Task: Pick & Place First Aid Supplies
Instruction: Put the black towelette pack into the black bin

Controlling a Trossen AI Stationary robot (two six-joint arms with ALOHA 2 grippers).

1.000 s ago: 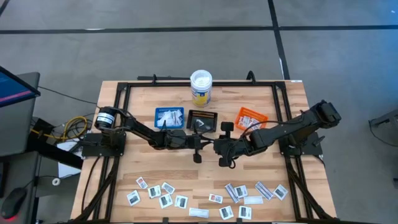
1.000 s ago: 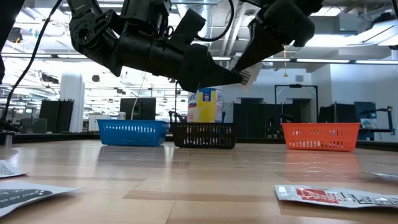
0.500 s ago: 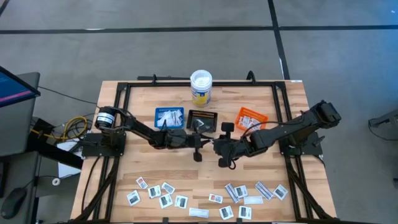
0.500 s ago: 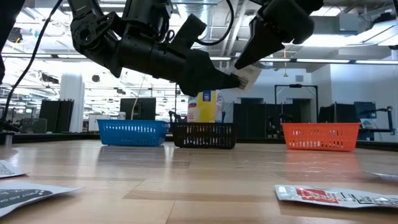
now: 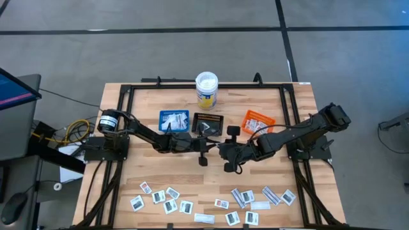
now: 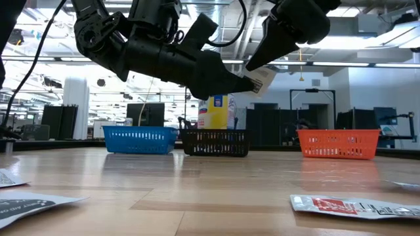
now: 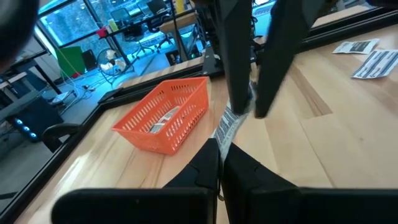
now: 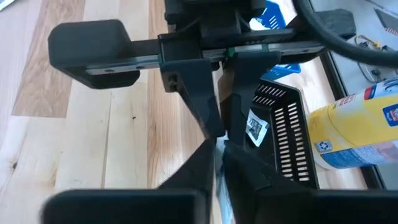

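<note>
The task is partly done, as I judge: the blue tray [image 5: 173, 120] already holds some white packets, the black tray [image 5: 208, 122] holds one packet and the orange tray [image 5: 257, 120] holds several, some with red marks; many first aid packets [image 5: 167, 200] still lie on the near side of the tabletop [image 5: 147, 169], in a left group and a right group [image 5: 261, 197], so most of the work is left.

At the middle of the tabletop, above the wood, the two grippers meet; the left gripper [image 7: 219, 153] has its fingers closed on one narrow strip packet [image 7: 229, 126]; the right gripper [image 8: 215, 149] has its fingers pressed together on the same packet, so both hold it in the air, near the black tray.
</note>
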